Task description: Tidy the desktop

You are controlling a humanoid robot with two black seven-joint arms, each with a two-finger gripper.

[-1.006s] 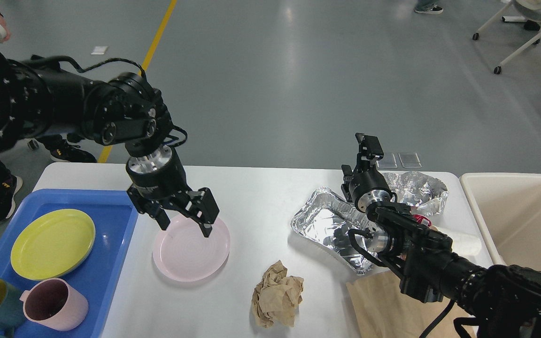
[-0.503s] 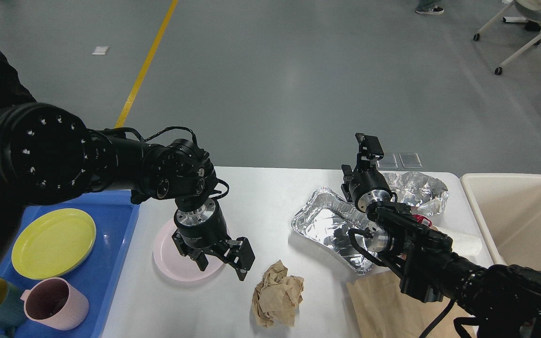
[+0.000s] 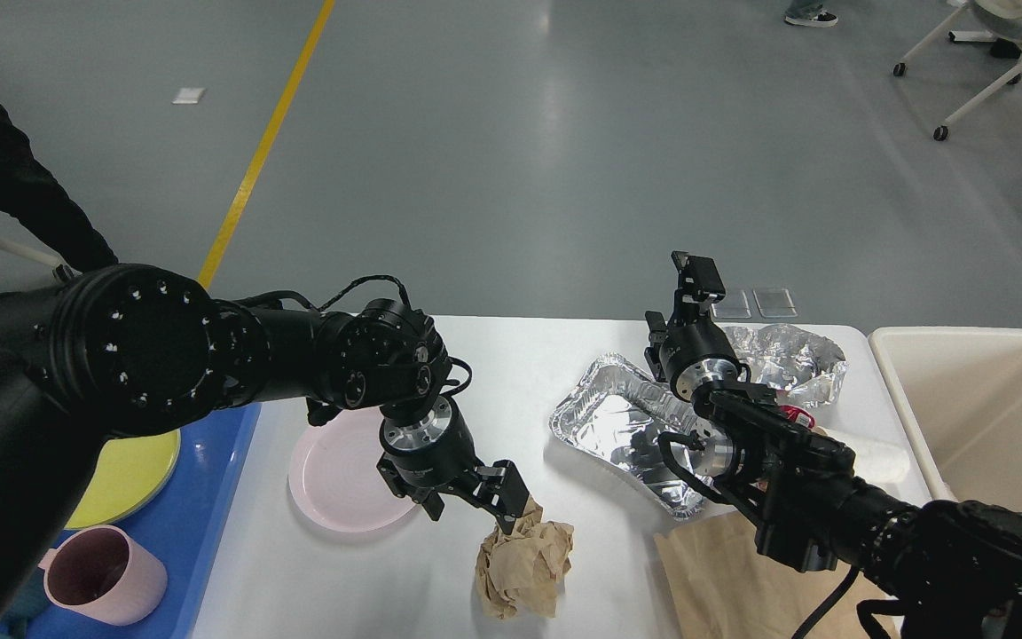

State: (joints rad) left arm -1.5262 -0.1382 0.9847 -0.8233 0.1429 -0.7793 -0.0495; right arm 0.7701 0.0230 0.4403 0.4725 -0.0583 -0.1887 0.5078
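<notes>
The white desktop (image 3: 511,373) carries scattered litter and dishes. My left gripper (image 3: 475,513) is open and low over the table, its right finger above the upper left edge of a crumpled brown paper ball (image 3: 524,568). Nothing is held between its fingers. A pink plate (image 3: 338,479) lies just left of that gripper, partly under the wrist. My right gripper (image 3: 695,277) points nearly level above the far end of a foil tray (image 3: 617,426); it is seen dark and end-on, so its fingers cannot be told apart.
A blue tray (image 3: 223,497) at the left holds a yellow plate (image 3: 134,475) and a pink mug (image 3: 103,572). Crumpled foil (image 3: 786,355) lies at the back right. A brown paper bag (image 3: 733,577) lies under my right arm. A cream bin (image 3: 990,417) stands right of the table.
My left arm has swung right and down, from above the pink plate to the crumpled brown paper, with its gripper still open. The right arm has not moved.
</notes>
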